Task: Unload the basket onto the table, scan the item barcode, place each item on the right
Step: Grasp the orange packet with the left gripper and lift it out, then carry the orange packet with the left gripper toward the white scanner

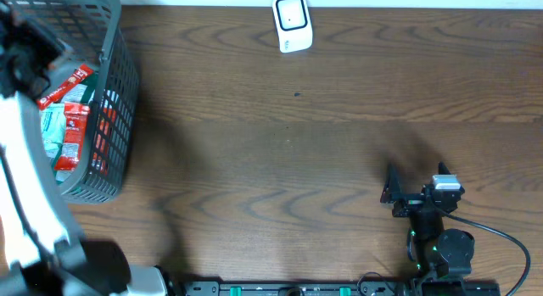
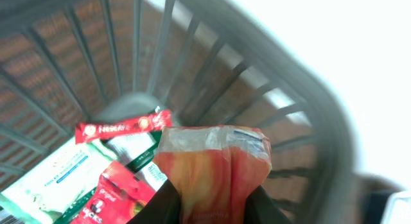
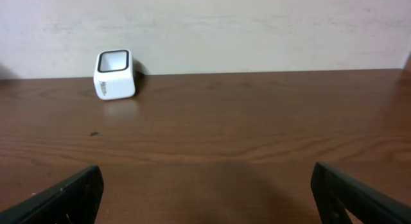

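One orange packet [image 2: 215, 169] is pinched in my left gripper [image 2: 214, 206], jaws drawn close on it, above the grey basket [image 2: 308, 115]. My right gripper [image 3: 209, 195] hangs wide open, empty. The grasp looks made; the carry to the white scanner [image 1: 292, 23] and the scan itself are left.

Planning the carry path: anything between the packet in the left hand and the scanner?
No. The packet, gripped by the left hand, is up above the basket, so the basket's wall and rim don't lie between it and the scanner at the table's far edge. Past the basket, only bare table shows.
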